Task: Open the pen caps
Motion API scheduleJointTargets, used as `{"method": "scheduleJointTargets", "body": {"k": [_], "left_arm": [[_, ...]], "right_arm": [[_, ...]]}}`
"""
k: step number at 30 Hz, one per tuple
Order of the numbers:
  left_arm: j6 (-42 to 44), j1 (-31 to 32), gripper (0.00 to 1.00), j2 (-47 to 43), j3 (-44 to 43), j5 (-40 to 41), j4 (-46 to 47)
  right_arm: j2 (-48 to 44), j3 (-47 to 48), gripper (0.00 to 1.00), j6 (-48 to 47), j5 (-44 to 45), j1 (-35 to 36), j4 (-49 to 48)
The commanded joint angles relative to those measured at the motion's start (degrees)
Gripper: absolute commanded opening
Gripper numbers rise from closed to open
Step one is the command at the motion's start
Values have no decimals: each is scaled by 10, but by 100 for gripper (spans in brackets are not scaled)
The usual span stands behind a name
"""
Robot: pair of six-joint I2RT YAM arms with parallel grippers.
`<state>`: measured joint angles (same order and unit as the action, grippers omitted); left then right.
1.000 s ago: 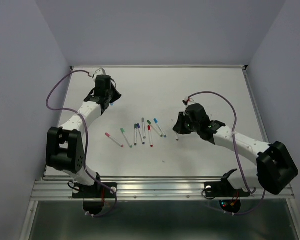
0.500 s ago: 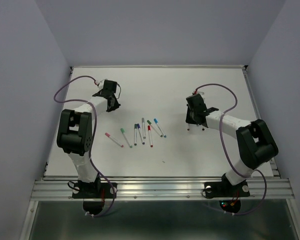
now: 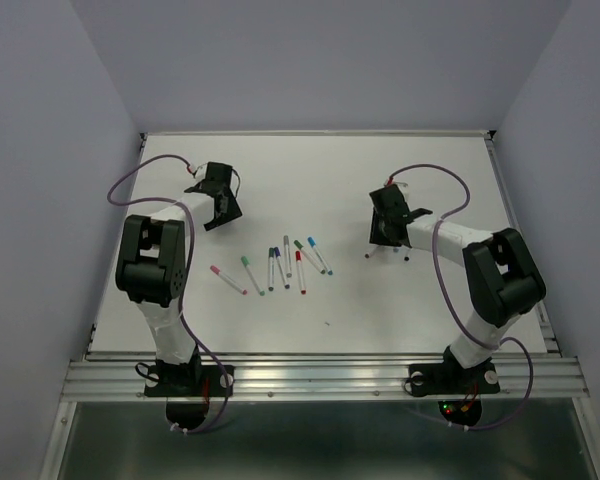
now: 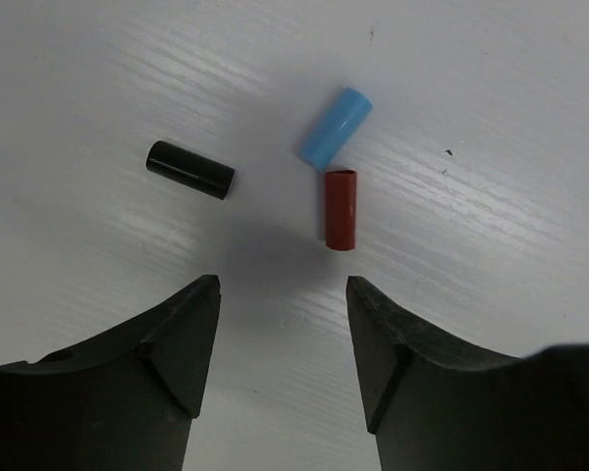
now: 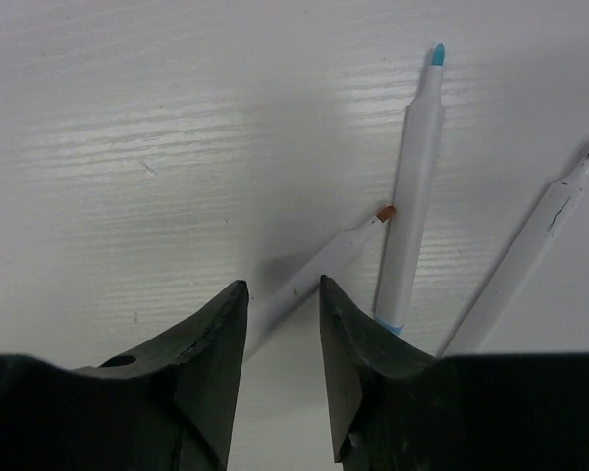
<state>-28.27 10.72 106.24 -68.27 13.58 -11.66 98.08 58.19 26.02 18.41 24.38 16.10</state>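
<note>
White table [image 3: 330, 170]: three loose caps [image 4: 335, 128] (black, blue, red), three uncapped pens [image 5: 410, 186].

1. This is a robotics lab test cell: a bare white counter [image 3: 420, 300] sits boxed inside a closed booth.
2. Plain pale lilac walls [image 3: 310, 60] rise at its left, far and right sides.
3. A ribbed aluminium rail [image 3: 320, 376] runs along the near edge, by the bases of two white-and-black robot arms, the left arm [image 3: 156, 270] and the right arm [image 3: 492, 285].
4. Purple cables [image 3: 112, 192] loop loose from the arms, and small red and green lights [image 3: 448, 407] glow under the right base.
</note>
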Motion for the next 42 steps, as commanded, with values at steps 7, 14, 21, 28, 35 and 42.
{"method": "scheduleJointTargets", "body": {"k": [7, 14, 21, 28, 35, 42], "left_arm": [[11, -4, 92, -123, 16, -71, 24], [-6, -4, 99, -267, 90, -120, 60], [-15, -4, 99, -394, 137, -90, 51], [-28, -4, 99, -441, 157, -73, 40], [-30, -4, 99, -440, 159, -80, 39], [-31, -4, 99, -437, 162, -85, 44]], "right_arm": [[-87, 25, 69, -107, -132, -2, -11], [-99, 15, 100, -156, -278, 47, -50], [-19, 73, 100, -170, -201, 109, -32], [49, 135, 100, -171, -128, 160, -19], [98, 161, 96, -151, -80, 166, -5], [119, 162, 83, -149, -52, 176, 7]]}}
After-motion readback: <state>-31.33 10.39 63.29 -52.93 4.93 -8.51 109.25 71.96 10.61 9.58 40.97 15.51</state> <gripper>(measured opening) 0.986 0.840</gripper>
